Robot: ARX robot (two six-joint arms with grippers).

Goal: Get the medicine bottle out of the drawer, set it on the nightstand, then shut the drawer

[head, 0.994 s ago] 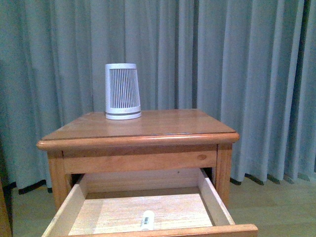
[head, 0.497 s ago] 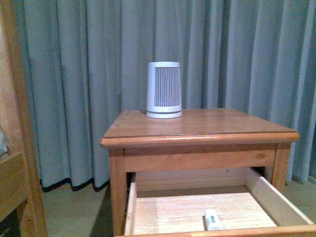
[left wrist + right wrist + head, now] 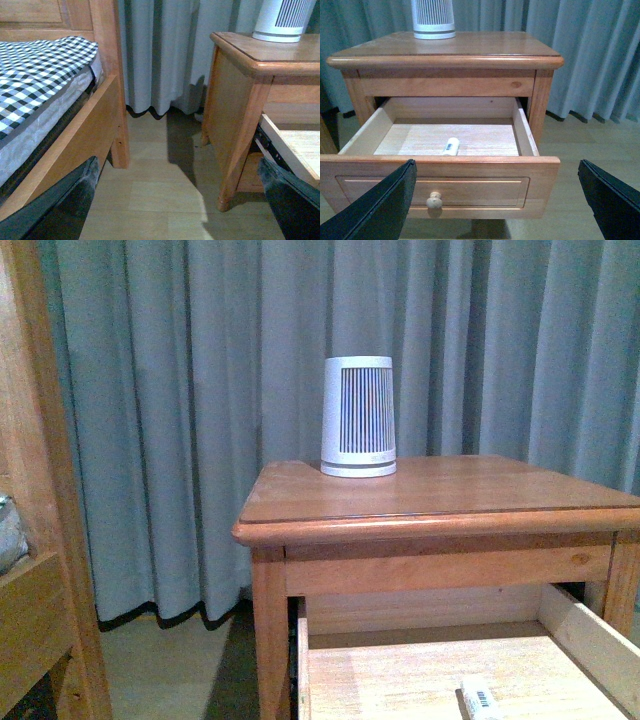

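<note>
The nightstand (image 3: pixel 440 500) stands at centre right in the front view, its upper drawer (image 3: pixel 590 640) pulled open. The small white medicine bottle (image 3: pixel 480 700) lies on the drawer's pale floor near the front. In the right wrist view the drawer (image 3: pixel 440 182) is open with the bottle (image 3: pixel 451 146) lying inside and the round knob (image 3: pixel 434 200) on its front. My right gripper (image 3: pixel 497 200) is open and empty, in front of the drawer front. My left gripper (image 3: pixel 185 200) is open and empty over the floor, between the bed and the nightstand (image 3: pixel 240 100).
A white slatted device (image 3: pixel 358 417) stands on the nightstand top, toward the back. A wooden bed frame (image 3: pixel 75 135) with a checkered mattress (image 3: pixel 35 75) is to the left. Grey curtains (image 3: pixel 200 390) hang behind. Pale wood floor (image 3: pixel 160 185) lies between bed and nightstand.
The front view has swung left: the nightstand, device and bottle have shifted right in the picture, and the bed frame now shows at the left edge.
</note>
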